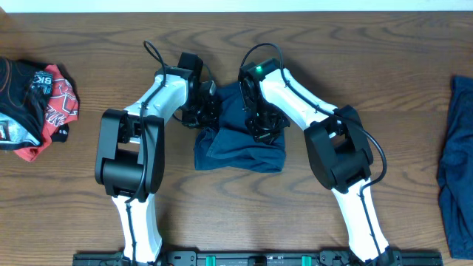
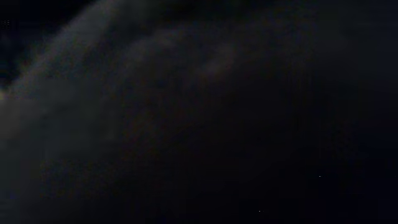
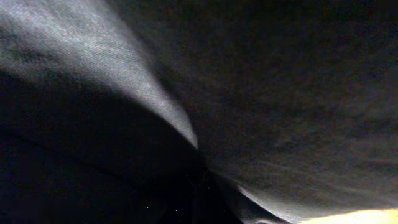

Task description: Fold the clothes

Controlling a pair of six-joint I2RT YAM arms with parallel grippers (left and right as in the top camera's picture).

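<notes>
- Along the near edge of the brown wooden table (image 1: 66, 214), the white-and-black left arm (image 1: 131, 159) and right arm (image 1: 341, 155) rise from their bases and bend inward.
- At the right edge, well apart from both arms, lies a second dark navy-blue garment (image 1: 458, 170), partly cut off by the frame.
- Between the arms, at the table's middle, lies a dark navy-blue wrinkled cloth garment (image 1: 236, 154), bunched into a rough block.
- On its top, right of centre, the right gripper (image 1: 264, 124) is down in the folds. Its wrist view is filled with grey-lit cloth, so I cannot tell how the jaws stand.
- At the garment's far left corner, the left gripper (image 1: 201, 111) touches the cloth. Its wrist view shows only dark fabric, and the jaws are hidden there too.
- Far left lies a crumpled red, black and white printed cloth pile (image 1: 33, 107).
</notes>
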